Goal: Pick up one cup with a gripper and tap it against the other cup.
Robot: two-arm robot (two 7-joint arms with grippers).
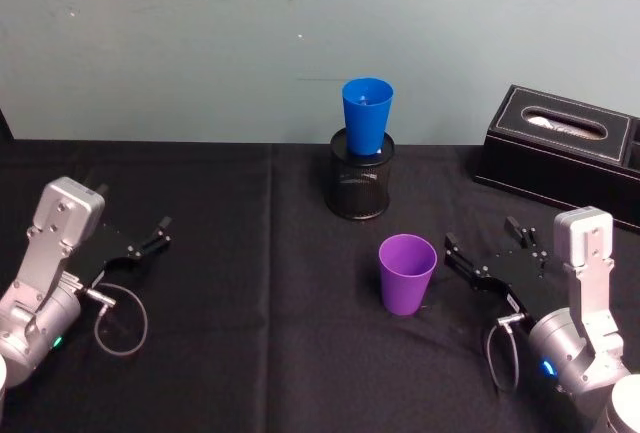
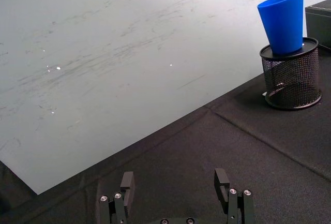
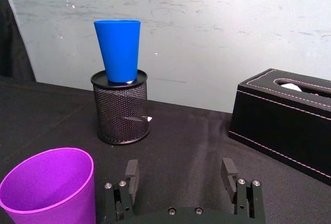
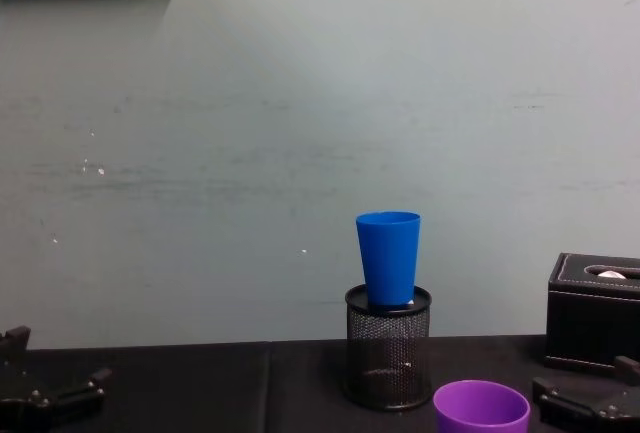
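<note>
Idleness marks the left end effector (image 1: 145,244), a black metal claw resting low over the black cloth-covered table (image 1: 250,353) at about 9 o'clock in the head view, jaws spread wide and holding nothing, well apart from both cups. At roughly 12 o'clock the tall, bright blue tapered plastic cup (image 1: 367,115) stands upright on the flat top of an upturned black mesh pen holder (image 1: 359,187), which lifts it above the shorter purple tapered plastic cup (image 1: 407,273) standing upright on the cloth nearer the robot. Just beside that purple cup, at about 4 o'clock, the right end effector (image 1: 484,246) waits with its jaws wide and empty, likely placed for a sideways grasp, while a black leather tissue box (image 1: 560,153) sits at 2 o'clock.
</note>
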